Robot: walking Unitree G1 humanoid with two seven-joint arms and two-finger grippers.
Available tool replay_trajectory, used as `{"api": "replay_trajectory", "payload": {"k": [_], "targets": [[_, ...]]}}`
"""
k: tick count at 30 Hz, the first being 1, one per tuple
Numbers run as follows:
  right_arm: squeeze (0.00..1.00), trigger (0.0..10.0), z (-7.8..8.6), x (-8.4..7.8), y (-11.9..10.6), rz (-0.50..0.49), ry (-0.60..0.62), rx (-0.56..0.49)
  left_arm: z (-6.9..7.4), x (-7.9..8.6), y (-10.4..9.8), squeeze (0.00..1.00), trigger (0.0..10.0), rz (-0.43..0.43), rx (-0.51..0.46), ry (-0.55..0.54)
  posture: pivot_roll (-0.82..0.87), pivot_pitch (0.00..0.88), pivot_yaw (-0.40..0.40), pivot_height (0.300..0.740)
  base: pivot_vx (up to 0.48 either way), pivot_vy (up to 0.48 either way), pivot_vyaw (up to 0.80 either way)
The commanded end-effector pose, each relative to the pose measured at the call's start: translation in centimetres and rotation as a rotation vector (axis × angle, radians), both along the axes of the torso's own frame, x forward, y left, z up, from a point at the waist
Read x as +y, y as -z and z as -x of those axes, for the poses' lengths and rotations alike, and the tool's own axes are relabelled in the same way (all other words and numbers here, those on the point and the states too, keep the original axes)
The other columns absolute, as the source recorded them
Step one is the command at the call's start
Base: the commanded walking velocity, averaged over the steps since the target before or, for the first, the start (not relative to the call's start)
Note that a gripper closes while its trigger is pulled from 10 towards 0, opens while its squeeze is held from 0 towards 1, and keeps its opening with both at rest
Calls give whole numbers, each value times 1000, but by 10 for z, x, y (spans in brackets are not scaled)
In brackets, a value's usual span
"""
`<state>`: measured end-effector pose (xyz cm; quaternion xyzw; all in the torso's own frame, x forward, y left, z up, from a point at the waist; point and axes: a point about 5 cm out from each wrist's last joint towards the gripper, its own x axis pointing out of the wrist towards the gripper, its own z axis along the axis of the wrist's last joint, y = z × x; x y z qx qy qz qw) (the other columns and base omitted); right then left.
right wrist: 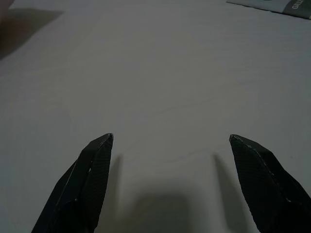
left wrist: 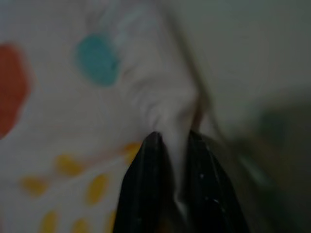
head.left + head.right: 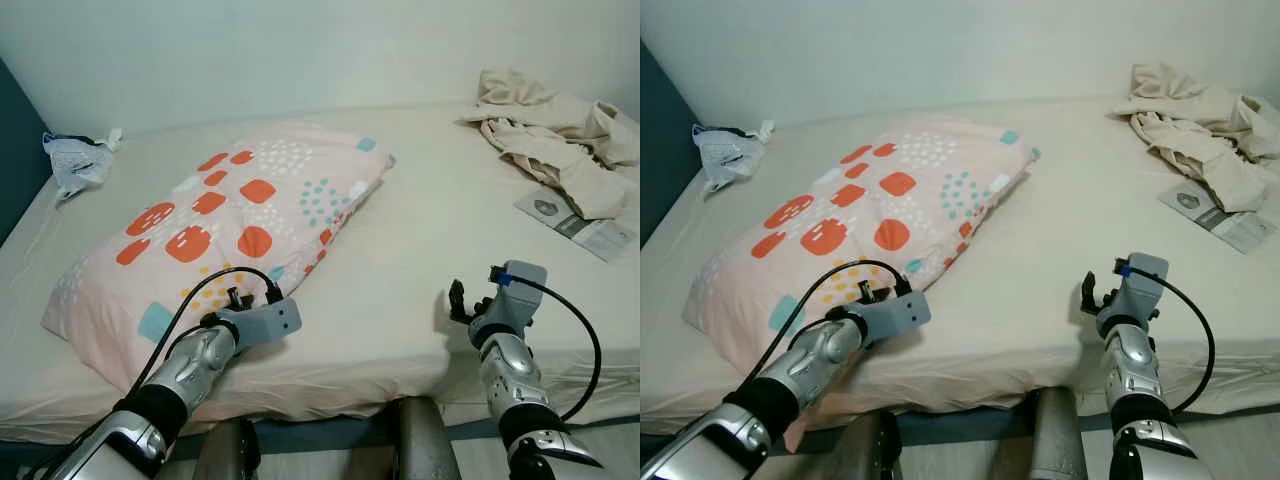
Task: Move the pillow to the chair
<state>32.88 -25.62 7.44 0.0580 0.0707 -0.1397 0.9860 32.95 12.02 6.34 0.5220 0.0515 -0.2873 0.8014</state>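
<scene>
A pale pink pillow (image 3: 225,220) with orange, teal and yellow spots lies slantwise on the left half of the bed. My left gripper (image 3: 237,297) is moving at the pillow's near edge. In the left wrist view its two black fingers (image 2: 146,194) are shut on a pinched fold of the pillow's fabric (image 2: 170,111). My right gripper (image 3: 458,300) hovers over the bare sheet near the bed's front edge, right of the pillow. Its fingers (image 1: 90,179) stand wide open with nothing between them.
The bed (image 3: 420,240) has a cream sheet and meets a white wall behind. A crumpled beige cloth (image 3: 555,135) and a printed packet (image 3: 580,225) lie at the far right. A crumpled bag (image 3: 78,160) sits at the far left, by a dark blue wall.
</scene>
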Motion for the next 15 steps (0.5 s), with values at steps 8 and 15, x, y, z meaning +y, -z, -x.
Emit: {"api": "replay_trajectory", "payload": {"k": [8,15], "targets": [[0,10000,-1,2,1,-18,2,5,59,-12,4,0,0,154,243,543,44,149,42,581,0,0,0],[0,10000,-1,5,3,-25,-1,9,39,17,-3,0,3490,66,102,399,57,149,37,581,0,0,0]]}}
